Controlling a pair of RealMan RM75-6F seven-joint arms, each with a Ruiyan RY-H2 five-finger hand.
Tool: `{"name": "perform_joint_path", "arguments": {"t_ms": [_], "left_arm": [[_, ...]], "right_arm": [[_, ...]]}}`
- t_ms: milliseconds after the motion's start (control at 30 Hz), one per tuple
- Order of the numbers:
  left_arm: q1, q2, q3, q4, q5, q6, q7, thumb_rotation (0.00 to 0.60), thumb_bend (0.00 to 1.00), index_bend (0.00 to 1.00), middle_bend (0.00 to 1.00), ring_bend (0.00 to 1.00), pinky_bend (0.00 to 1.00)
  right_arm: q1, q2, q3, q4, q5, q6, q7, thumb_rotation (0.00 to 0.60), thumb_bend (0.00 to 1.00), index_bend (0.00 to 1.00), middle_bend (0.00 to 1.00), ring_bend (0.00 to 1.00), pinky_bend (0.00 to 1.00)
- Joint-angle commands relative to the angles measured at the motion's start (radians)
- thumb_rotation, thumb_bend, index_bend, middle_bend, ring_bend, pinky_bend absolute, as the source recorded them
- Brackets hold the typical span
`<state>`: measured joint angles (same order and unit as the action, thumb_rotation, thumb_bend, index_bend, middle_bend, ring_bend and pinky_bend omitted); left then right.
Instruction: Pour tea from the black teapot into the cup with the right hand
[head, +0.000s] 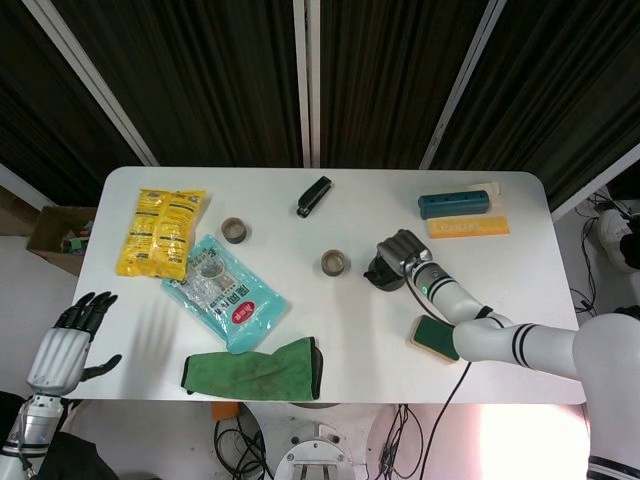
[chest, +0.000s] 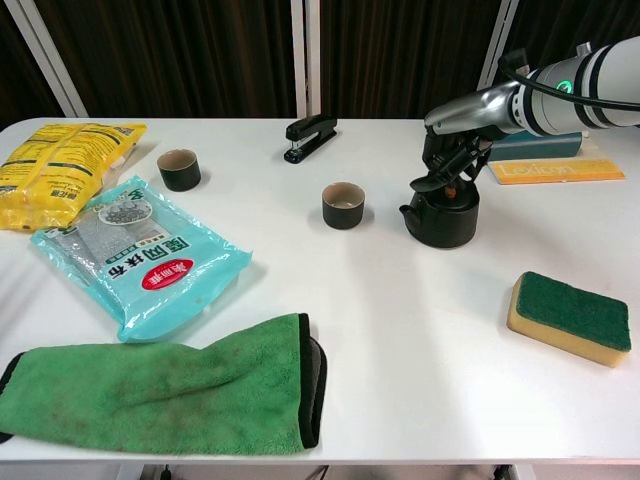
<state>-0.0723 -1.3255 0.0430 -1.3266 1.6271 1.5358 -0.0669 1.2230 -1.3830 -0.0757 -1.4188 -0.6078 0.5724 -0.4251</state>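
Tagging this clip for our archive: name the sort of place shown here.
Probably a robot test lab, not a home: a plain white table before dark curtains, loose cables on the floor, and unrelated props together, such as a stapler, sponge and black teapot.

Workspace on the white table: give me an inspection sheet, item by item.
Surface: white table, no spills seen.
Job's things: black teapot upright; cup beside it, apart.
Clutter: second cup, stapler, yellow bag, blue packet, green cloth, sponge, teal box.
Hands: right hand on the teapot's top, grip unclear; left hand open, off the table.
Cables: bundle below the table.
Surroundings: dark curtains.
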Motion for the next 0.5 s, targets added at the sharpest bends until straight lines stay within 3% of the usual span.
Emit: {"name": "perform_joint_path", "arguments": {"t_ms": [33,500], "left_arm": [[-0.001,0.001,0.002,0.0,0.0,-0.004,-0.001,0.6,0.13,0.12,0.09,0.08,0.23],[-0.002,-0.002,0.002,0.008,-0.002,-0.009,-0.008,0.6,0.13,0.12,0.09,0.08,0.23]], "right_arm": [[0.002,0.0,-0.003,-0.001,0.002,-0.003,0.0,0.218,0.33,0.72,0.62,0.55,0.24],[0.02,0.021,-0.012,-0.021,0.033,-0.019,0.015,0.217,0.33,0.82,0.71,0.64,0.22]]}}
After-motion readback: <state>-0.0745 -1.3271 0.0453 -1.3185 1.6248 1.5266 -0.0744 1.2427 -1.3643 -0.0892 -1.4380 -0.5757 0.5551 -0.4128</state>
